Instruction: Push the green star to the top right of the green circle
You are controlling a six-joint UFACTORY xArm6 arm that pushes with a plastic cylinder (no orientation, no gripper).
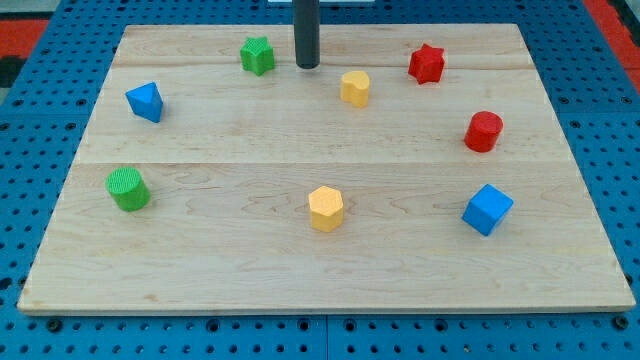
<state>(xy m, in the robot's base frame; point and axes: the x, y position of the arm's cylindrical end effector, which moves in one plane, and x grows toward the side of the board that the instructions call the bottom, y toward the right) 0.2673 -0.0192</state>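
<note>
The green star (pixel 257 55) sits near the view's top, left of centre, on the wooden board (pixel 330 250). The green circle (pixel 128 189) stands about halfway down at the view's left. My tip (pixel 307 66) rests on the board just to the right of the green star, with a small gap between them. The rod rises straight up out of the view's top. The star lies well above and to the right of the circle.
A blue triangular block (pixel 146 101) lies between star and circle at the left. A yellow heart-like block (pixel 354 88) sits right of my tip. A red star (pixel 426 63), red cylinder (pixel 483 131), blue cube (pixel 487 209) and yellow hexagon (pixel 325 208) lie elsewhere.
</note>
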